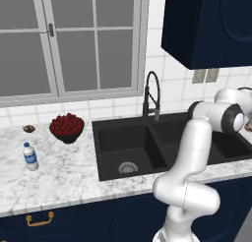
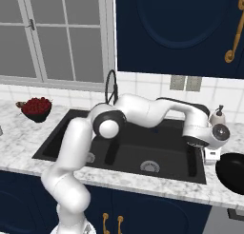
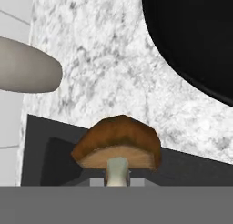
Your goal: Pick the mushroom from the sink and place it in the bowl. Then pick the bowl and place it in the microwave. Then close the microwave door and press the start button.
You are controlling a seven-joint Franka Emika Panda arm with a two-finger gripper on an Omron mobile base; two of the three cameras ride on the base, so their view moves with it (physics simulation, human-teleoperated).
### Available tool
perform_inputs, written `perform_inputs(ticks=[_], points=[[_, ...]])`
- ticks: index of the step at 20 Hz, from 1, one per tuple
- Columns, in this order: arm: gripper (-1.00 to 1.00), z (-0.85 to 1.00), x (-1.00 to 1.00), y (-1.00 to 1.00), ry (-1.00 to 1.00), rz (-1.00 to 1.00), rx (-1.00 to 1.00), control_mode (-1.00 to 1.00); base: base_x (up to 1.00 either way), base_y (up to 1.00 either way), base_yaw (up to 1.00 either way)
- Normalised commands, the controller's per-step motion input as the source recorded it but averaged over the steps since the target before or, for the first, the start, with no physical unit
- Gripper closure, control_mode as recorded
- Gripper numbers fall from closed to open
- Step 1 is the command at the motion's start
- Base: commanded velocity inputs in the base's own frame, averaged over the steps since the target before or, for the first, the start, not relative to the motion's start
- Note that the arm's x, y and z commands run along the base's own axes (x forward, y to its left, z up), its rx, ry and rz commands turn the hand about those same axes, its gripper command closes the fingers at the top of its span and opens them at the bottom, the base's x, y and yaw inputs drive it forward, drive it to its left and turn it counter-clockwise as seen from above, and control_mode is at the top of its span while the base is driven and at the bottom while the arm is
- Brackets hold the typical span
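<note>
The tan-brown mushroom with its pale stem sits right at my gripper, which is shut on the stem. It hangs over the right rim of the black double sink, above the marble counter. The black bowl lies just beyond it on the counter. From the right base camera the bowl stands at the far right edge, with my gripper pointing down just left of it. The sink spans the middle of the left base view. The microwave is out of view.
A black gooseneck faucet rises behind the sink. A pale soap dispenser stands by the wall behind my hand. A dark bowl of red fruit, a water bottle and a small brown item sit on the left counter.
</note>
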Motion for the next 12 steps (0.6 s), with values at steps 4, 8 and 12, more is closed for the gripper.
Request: perform_inputs(ticks=[4,8,12], points=[[1.0,0.06,0.0,-0.74,0.0,-0.19,-0.12,-1.0,0.0,0.0,0.0],[1.0,-0.01,-0.06,-0.61,0.0,-0.14,-0.08,-1.0,0.0,0.0,0.0],[1.0,0.0,-0.44,-0.46,0.0,-0.12,-0.04,-1.0,0.0,0.0,0.0]])
